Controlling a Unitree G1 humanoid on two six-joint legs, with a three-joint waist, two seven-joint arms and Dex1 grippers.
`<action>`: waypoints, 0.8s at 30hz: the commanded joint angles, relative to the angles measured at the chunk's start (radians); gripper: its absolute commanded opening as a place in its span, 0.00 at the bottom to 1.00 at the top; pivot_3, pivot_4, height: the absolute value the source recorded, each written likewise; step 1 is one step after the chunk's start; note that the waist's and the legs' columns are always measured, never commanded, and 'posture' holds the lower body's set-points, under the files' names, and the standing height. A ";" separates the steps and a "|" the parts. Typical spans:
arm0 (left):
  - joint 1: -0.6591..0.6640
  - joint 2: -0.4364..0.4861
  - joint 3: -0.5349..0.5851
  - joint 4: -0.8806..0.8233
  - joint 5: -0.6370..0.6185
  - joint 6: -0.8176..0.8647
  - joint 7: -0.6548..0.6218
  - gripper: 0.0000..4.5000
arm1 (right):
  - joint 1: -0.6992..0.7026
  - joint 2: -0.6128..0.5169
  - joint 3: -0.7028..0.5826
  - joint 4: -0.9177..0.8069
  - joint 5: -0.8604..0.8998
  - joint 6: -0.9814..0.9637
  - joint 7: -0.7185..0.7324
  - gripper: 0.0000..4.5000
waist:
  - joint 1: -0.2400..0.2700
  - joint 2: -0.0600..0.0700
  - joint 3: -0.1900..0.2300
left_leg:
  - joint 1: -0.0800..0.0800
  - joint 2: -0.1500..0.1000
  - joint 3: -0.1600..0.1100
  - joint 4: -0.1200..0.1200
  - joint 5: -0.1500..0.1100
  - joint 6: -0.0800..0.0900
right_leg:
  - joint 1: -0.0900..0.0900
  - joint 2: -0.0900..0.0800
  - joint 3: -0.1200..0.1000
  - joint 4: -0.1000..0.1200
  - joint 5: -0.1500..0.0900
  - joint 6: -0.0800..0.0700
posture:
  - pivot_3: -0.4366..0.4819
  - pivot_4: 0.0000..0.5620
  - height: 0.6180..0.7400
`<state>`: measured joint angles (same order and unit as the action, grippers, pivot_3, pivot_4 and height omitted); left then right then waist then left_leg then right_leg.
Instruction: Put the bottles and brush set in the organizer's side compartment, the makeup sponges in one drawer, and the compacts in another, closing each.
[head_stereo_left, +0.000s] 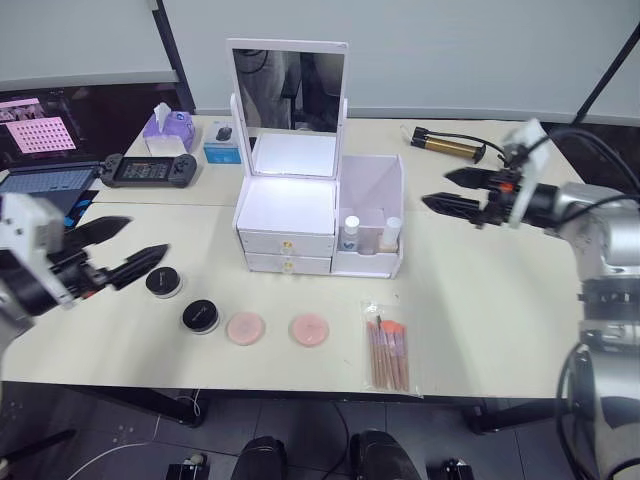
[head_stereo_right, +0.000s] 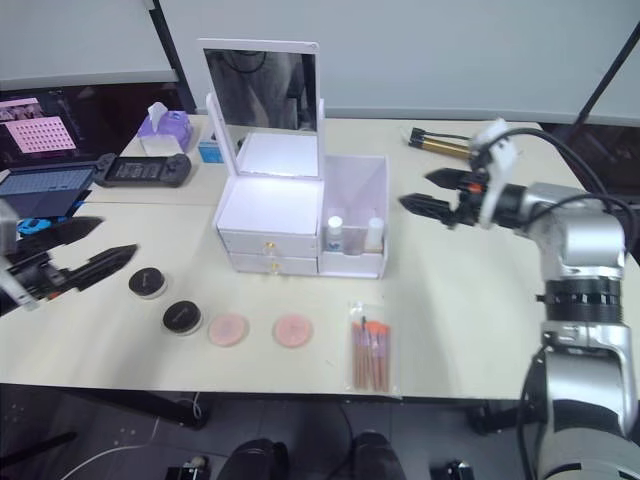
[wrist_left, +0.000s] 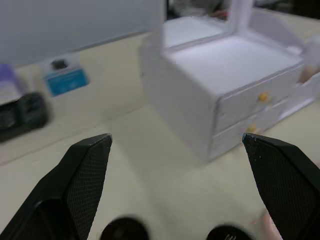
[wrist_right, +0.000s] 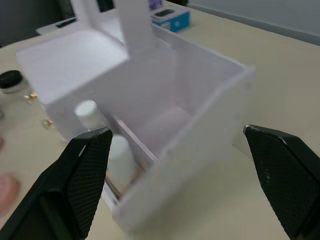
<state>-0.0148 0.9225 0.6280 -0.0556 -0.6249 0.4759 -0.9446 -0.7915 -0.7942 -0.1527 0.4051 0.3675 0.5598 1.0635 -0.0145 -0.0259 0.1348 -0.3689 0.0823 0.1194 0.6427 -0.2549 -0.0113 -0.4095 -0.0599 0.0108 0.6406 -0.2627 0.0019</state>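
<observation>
Both bottles (head_stereo_left: 351, 231) already stand in the organizer's (head_stereo_left: 290, 215) side compartment, so I judge the brush set (head_stereo_left: 386, 352) comes next: it lies in front of that compartment, long axis running toward me. My right gripper (head_stereo_left: 455, 191), jaws wide and empty, hovers just right of the organizer and is nearer; the left gripper (head_stereo_left: 115, 250), also wide and empty, hangs well off to the organizer's left.

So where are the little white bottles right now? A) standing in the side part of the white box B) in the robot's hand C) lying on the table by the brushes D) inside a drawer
A: the two bottles stand upright in the organizer's open side compartment.
</observation>
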 joint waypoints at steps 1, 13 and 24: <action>0.017 0.026 0.070 0.153 0.053 -0.109 -0.043 1.00 | 0.053 -0.069 -0.111 0.069 0.000 -0.108 -0.022 0.99 | 0.001 0.000 0.000 | 0.000 0.000 0.000 0.000 0.000 0.000 | -0.001 0.000 0.000 0.000 0.000 0.000 | 0.48 0.27 0.88; -0.037 0.070 0.100 0.422 0.120 -0.256 -0.037 1.00 | 0.192 -0.142 -0.196 0.298 -0.018 -0.310 -0.039 0.99 | -0.003 0.000 0.000 | 0.000 0.001 0.001 0.000 0.000 0.000 | -0.001 0.000 0.000 0.001 0.000 0.000 | 0.48 0.27 0.88; -0.224 0.093 -0.174 0.138 0.100 -0.007 -0.003 1.00 | 0.159 -0.126 -0.156 0.112 0.028 -0.174 0.020 0.99 | 0.001 0.000 0.000 | 0.000 0.001 0.001 0.000 0.000 0.000 | 0.000 0.000 0.001 0.001 0.000 0.000 | 0.48 0.27 0.88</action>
<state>-0.2079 0.9870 0.4771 0.1692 -0.5114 0.4400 -0.9461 -0.6176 -0.9025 -0.3050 0.5832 0.3704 0.3536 1.0701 -0.0130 -0.0262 0.1350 -0.3695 0.0835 0.1203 0.6423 -0.2549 -0.0119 -0.4098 -0.0598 0.0111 0.6415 -0.2628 0.0020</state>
